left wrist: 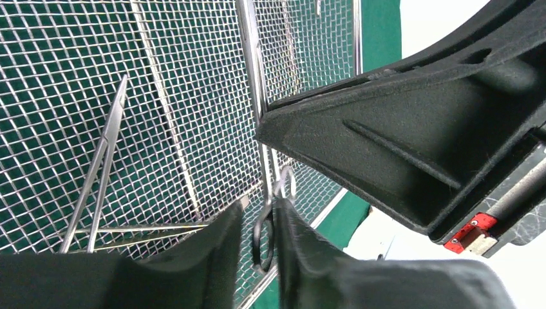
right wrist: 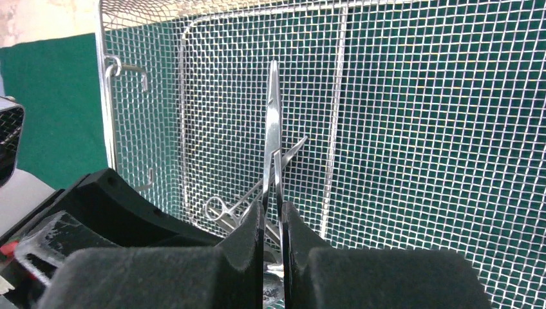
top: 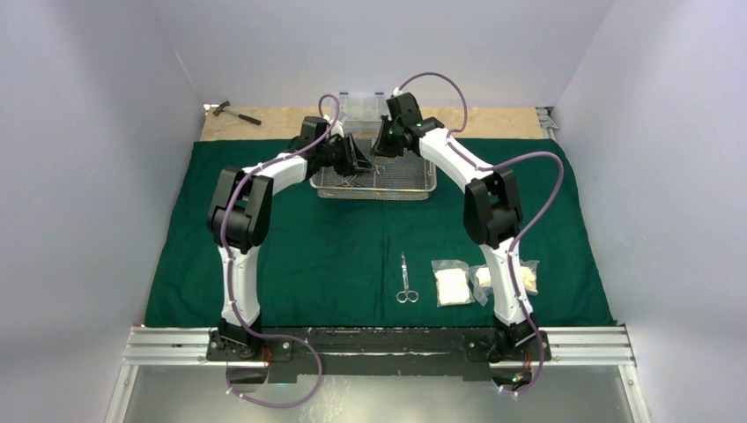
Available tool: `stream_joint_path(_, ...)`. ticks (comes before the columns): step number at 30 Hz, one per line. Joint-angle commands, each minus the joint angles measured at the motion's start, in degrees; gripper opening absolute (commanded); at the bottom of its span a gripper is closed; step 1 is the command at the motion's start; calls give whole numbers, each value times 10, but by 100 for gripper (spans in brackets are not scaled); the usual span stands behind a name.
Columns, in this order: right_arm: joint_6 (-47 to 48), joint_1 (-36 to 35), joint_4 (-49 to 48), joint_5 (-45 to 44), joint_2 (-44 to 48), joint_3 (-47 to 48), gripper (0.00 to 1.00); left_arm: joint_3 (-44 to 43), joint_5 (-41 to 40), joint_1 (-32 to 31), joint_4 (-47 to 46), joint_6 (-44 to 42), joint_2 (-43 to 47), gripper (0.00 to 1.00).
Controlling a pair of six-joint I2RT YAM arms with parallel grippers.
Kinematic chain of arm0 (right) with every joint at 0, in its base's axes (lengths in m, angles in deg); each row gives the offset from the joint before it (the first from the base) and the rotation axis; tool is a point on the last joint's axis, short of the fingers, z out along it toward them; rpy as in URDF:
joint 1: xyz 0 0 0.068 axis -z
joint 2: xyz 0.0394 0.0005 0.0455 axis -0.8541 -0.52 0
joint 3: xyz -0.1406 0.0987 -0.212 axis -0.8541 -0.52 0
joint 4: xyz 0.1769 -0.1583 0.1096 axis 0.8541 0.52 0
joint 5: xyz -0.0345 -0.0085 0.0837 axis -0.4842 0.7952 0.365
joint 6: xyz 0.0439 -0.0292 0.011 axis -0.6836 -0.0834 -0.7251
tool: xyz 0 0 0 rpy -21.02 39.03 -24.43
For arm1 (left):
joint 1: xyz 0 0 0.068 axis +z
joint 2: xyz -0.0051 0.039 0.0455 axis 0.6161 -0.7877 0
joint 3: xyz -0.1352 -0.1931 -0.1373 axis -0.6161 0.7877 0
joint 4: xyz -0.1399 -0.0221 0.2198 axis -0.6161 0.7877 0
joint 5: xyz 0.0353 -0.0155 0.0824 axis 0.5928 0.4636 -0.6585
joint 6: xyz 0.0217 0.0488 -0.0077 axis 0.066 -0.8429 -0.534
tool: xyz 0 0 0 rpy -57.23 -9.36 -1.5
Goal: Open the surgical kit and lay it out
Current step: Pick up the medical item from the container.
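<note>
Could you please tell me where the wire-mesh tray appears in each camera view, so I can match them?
Top view: the wire-mesh tray sits at the far middle of the green cloth.
Left wrist view: the tray fills the left and upper middle.
Right wrist view: the tray fills most of the picture, its corner upper left.
Shared landmark: the green cloth, seen through the mesh in both wrist views.

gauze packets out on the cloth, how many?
3 gauze packets in a row on the green cloth by the right arm base: one beside the scissors, one half hidden behind the arm, one right of it. The arm may cover more.
</note>
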Motion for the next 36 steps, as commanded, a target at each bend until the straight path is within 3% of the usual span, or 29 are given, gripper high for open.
stream_joint_path(1,-9,2,-23,24,43,-8,4,-26,26,-3,-29,6,-3,11)
stream_joint_path(3,-11,2,-23,26,44,-10,5,-21,28,-3,-36,6,1,0)
stream_joint_path(5,-15,2,-22,22,47,-11,11,-15,30,-3,-39,3,8,0)
stream_joint_path(9,-15,2,-2,-6,44,0,33,0,32,-3,-47,-3,23,0)
stream_joint_path(13,-10,2,9,-10,37,10,37,9,34,-4,-52,-3,31,0)
stream_joint_path(29,-12,1,5,16,29,6,34,26,45,-4,-74,11,55,0)
stream_joint_path(31,-11,0,5,16,30,6,30,27,45,-4,-74,11,57,0)
stream_joint_path(36,-10,-2,-4,15,42,-2,6,30,44,-4,-74,15,59,0)
